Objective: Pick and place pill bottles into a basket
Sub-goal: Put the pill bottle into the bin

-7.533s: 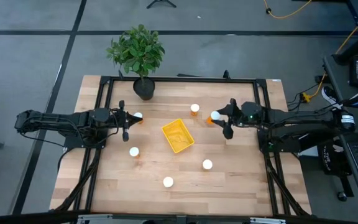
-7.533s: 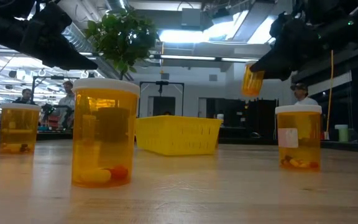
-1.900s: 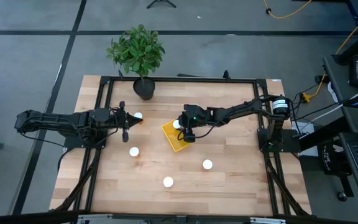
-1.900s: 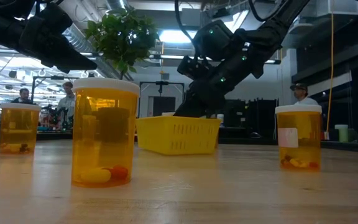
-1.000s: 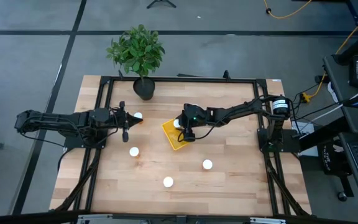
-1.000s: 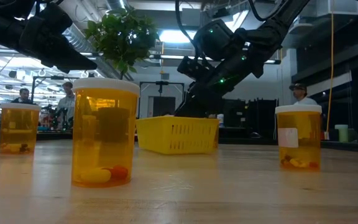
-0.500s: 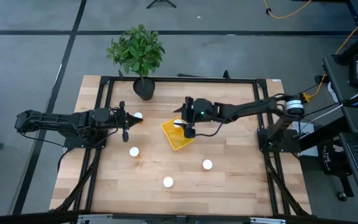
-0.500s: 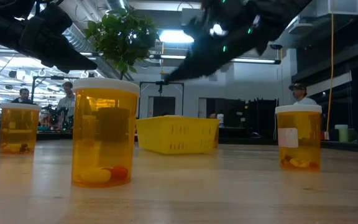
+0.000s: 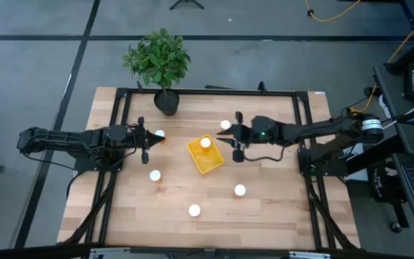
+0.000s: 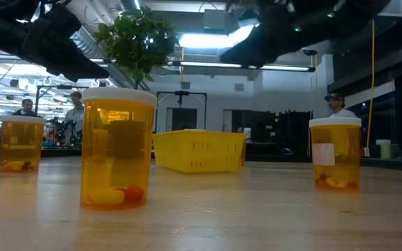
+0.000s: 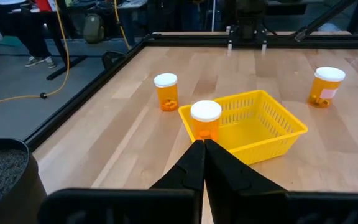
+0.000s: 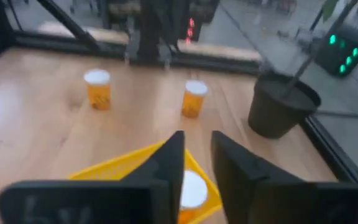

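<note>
The yellow basket (image 9: pixel 207 160) sits mid-table and holds one pill bottle (image 9: pixel 205 142), cap up; this bottle also shows in the right wrist view (image 12: pixel 193 190). My right gripper (image 9: pixel 230 139) hangs open and empty above the table, just right of the basket (image 12: pixel 138 163), which its wrist view shows between its fingers. My left gripper (image 9: pixel 148 141) is shut and empty at the left, with a bottle (image 11: pixel 205 118) standing just ahead of its fingertips. Other bottles stand upright on the table: one beyond the basket (image 9: pixel 225 124), one at left (image 9: pixel 154 175), and two near the front (image 9: pixel 240 190) (image 9: pixel 194 210).
A black pot with a green plant (image 9: pixel 165 101) stands at the far edge, left of centre. A black frame (image 9: pixel 207 91) runs around the table. In the low view three bottles (image 10: pixel 117 148) (image 10: pixel 21 143) (image 10: pixel 335 152) stand in front of the basket (image 10: pixel 199 150). People show in the room behind.
My right gripper has risen from the basket and drawn back toward the table's right edge. The pill bottle it was at stays in the basket, cap up. My left arm has kept still.
</note>
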Controlling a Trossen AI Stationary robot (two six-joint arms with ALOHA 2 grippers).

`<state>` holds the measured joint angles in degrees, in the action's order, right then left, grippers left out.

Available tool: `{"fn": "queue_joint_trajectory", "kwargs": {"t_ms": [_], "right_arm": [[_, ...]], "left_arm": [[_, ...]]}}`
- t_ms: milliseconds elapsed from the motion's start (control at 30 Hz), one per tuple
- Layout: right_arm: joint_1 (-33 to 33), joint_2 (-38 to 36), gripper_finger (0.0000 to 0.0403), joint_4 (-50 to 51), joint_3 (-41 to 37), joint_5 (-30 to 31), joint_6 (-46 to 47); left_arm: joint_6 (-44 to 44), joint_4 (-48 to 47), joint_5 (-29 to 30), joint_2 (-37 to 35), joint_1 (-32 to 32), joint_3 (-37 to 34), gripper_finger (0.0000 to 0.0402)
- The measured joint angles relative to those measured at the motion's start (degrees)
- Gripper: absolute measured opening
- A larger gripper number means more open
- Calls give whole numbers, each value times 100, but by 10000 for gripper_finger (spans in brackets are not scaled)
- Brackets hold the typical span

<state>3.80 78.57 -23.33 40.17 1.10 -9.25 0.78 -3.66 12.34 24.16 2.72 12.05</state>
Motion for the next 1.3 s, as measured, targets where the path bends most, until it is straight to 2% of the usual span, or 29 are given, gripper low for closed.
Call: {"fn": "queue_joint_trajectory", "kwargs": {"t_ms": [133, 200, 467, 733, 900, 1067, 1300], "right_arm": [[-94, -274, 18, -297, -512, -13, 22], [-172, -447, 6, -333, -700, -6, 28], [-469, -935, 19, -453, -1308, -15, 202], [-573, -1218, 8, -1641, -2214, -28, 579], [-573, -1268, 17, -1694, -2363, -26, 928], [-578, -1268, 13, -1718, -2363, -26, 928], [-578, -1266, 6, -1713, -2363, -26, 928]], "left_arm": [[0, 1, -1, 0, 1, -1, 4], [0, 0, 0, 0, 2, 0, 4], [-2, -4, -2, 0, 0, -2, 4], [-2, -2, 0, 0, 0, -2, 4], [-5, -2, 0, 0, 0, 0, 11], [-353, 0, -2, 0, 1, -1, 54], [-365, 0, 12, 0, 0, -2, 171]]}}
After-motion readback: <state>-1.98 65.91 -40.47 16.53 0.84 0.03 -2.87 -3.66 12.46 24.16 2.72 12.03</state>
